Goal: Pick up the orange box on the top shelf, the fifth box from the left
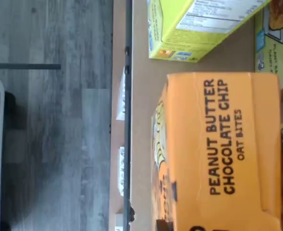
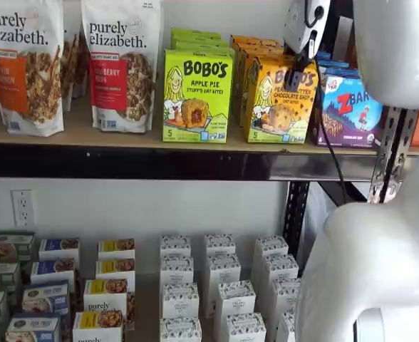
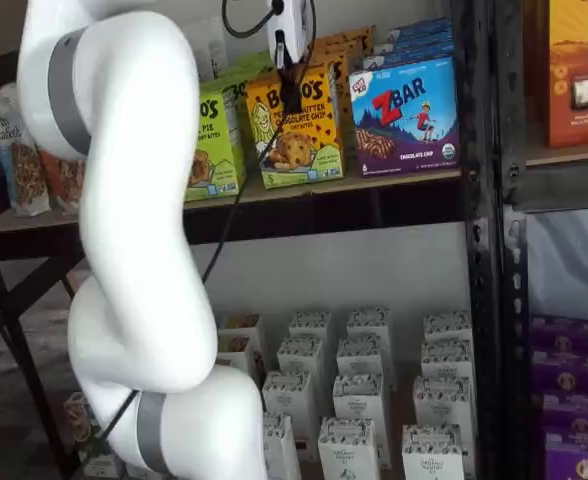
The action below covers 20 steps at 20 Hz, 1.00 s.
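The orange box [image 2: 281, 107] stands on the top shelf [image 2: 124, 135], between a lime-green carton and a blue ZBar box, leaning slightly. In both shelf views my gripper [image 2: 299, 71] comes down from above onto its upper front edge. The black fingers [image 3: 292, 92] are closed on the top of the orange box [image 3: 296, 140]. The wrist view looks straight onto the orange box [image 1: 218, 154], whose face reads "Peanut Butter Chocolate Chip Oat Bites". The tan board of the top shelf [image 1: 141, 120] lies beside it. A black fingertip just shows at the bottom edge of the wrist view.
A lime-green Apple Pie carton [image 2: 197, 96] stands close on one side, and the ZBar box [image 2: 352, 110] on the other. Granola bags [image 2: 24, 64] fill the shelf's left end. More orange cartons stand behind. Small white boxes [image 2: 216, 285] fill the lower level. A dark steel upright [image 3: 479, 250] rises on the right.
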Motion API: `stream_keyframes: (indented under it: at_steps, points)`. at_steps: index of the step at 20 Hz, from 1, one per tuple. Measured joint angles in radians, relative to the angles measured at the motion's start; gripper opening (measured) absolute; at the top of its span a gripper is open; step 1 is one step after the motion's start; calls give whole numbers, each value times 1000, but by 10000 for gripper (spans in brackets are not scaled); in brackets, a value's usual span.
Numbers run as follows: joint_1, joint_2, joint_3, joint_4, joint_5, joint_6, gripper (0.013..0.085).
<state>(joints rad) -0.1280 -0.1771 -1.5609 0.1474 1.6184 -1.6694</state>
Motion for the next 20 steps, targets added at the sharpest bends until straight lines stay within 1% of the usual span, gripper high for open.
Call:
stream_keyframes:
  at_steps: [4,7,10,13,17,20]
  points:
    - [-10,-14,-6,25,19,-3,370]
    - [-23,-29,-16,42,49,-7,370]
    - [-30,-56,-12,39,75,-11,370]
    - [-44,-86,-17,46,135,-16,370]
    - [-54,-140,3,46,178,-20,370]
    - [-63,-180,11,52,232,-21,370]
